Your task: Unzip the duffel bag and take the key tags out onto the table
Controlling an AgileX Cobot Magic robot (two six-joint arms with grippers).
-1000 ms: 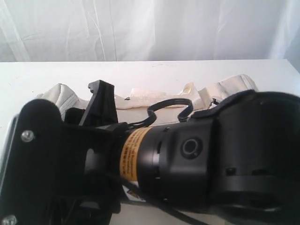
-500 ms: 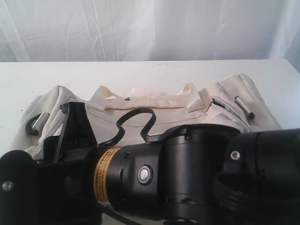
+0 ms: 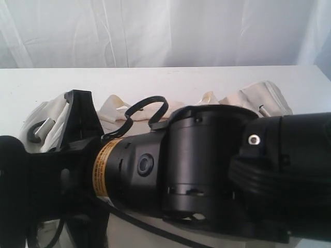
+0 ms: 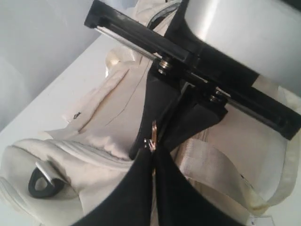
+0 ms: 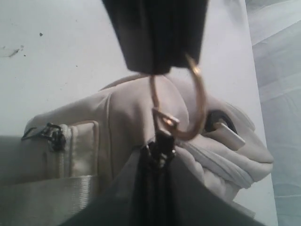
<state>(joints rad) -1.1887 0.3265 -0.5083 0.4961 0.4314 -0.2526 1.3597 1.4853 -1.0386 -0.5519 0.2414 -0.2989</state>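
The cream-white duffel bag (image 3: 269,95) lies on the white table (image 3: 155,77), mostly hidden behind my right arm in the exterior view. My left gripper (image 4: 151,149) is shut on a brass ring (image 5: 201,101) at the bag's (image 4: 108,122) zip. That ring hangs through a dark zip pull (image 5: 160,143), and my right gripper (image 5: 160,155) is shut on this pull, tip to tip with the left gripper. The right gripper's black cross rail (image 3: 80,119) stands over the bag's left end. The key tags are out of view.
My right arm's black body (image 3: 207,165) fills the foreground of the exterior view, with a looped cable (image 3: 147,106) on top. A black strap ring (image 4: 42,181) sits at the bag's end. Webbing handles (image 4: 211,160) lie across the bag. White curtain (image 3: 165,31) hangs behind the table.
The right gripper's jaws have closed onto the zip pull. In the exterior view the right arm has moved and covers more of the bag. The left gripper has stayed shut.
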